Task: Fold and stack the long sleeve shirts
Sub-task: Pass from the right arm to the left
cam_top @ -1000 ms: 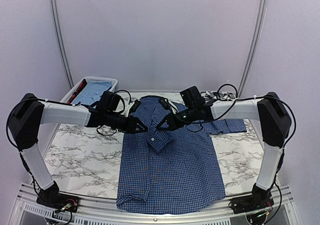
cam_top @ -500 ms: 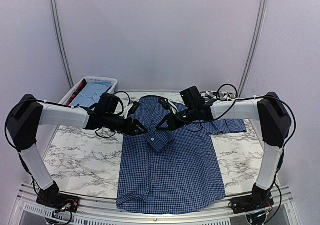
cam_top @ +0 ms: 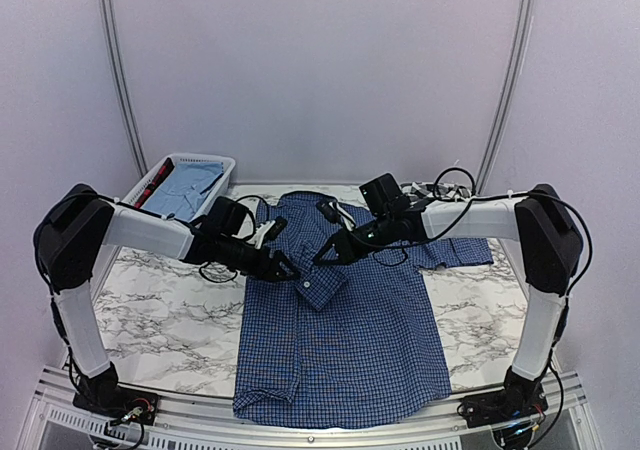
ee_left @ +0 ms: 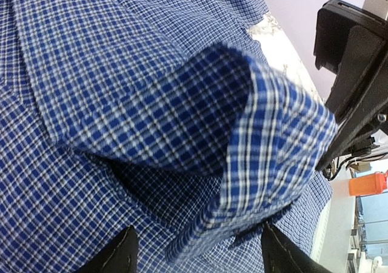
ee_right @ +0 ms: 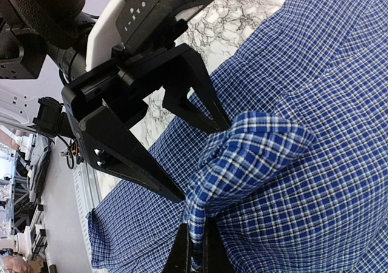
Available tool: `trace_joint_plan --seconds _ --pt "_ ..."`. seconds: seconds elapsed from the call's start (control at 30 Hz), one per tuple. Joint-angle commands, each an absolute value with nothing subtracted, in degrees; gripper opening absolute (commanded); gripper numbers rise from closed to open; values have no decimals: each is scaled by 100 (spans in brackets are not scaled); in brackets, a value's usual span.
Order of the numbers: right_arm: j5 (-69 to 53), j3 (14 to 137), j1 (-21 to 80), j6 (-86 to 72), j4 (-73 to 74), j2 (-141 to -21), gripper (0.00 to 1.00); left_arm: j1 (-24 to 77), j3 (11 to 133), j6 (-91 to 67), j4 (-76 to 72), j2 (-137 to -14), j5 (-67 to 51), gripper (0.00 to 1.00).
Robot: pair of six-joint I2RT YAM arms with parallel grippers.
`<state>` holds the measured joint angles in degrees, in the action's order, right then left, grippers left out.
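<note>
Pincers, overhead view: left pincer (cam_top: 290, 268) hangs with its jaws spread at the 9 o'clock side of the sleeve cuff (cam_top: 320, 282). The right pincer (cam_top: 325, 255) sits clenched at the cuff's 12 o'clock edge.
Shirt, overhead view: dark blue shirt (cam_top: 340, 360) lies flat on the marble table (cam_top: 160, 315), collar at 12 o'clock and hem at 6. One sleeve is folded in across the chest; the other runs out toward 3 o'clock.
Basket, overhead view: white basket (cam_top: 205, 157) stands at 10 o'clock, well apart from the shirt, with light blue cloth inside.
Left wrist view: both fingertips show at the 6 o'clock edge, apart, with the cuff (ee_left: 267, 145) arched up beyond them. Neither pad visibly presses the cloth, so this pincer is released.
Right wrist view: the two fingers meet at 6 o'clock with a thin edge of checked cloth pinched between them. The open prongs of the left pincer straddle the cuff's 9 o'clock side.
Handling: probably light, soft and limp, sagging wherever it is unsupported. It looks neither slippery nor fragile. The doubled cuff looks stiffer than the rest.
Where to hold: likely the stitched edges, meaning cuff, shoulder seams and hem corners, pinched as a matched pair so the fold runs straight.
Progress: the sleeve looks laid in; the body fold and the stacking are not yet done.
</note>
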<state>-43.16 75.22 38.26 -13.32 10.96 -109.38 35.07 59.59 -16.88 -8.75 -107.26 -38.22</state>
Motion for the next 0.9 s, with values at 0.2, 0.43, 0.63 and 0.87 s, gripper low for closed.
trace_joint_plan --seconds 0.2,0.43,0.63,0.87 --pt "-4448 7853 3804 -1272 1159 -10802 0 3572 6207 -1676 -1078 -10810 -4185 54" --pt "-4367 7769 3803 -1313 1097 -10774 0 3648 5716 -2043 -1142 -10393 -4073 17" --pt "-3733 7746 3907 -1246 1207 -10730 24 3857 5553 -3057 -1063 -10038 -3787 0" --pt "-2790 7747 4019 -1288 1278 -10563 49 4096 4884 -4528 -941 -9137 -3648 0"
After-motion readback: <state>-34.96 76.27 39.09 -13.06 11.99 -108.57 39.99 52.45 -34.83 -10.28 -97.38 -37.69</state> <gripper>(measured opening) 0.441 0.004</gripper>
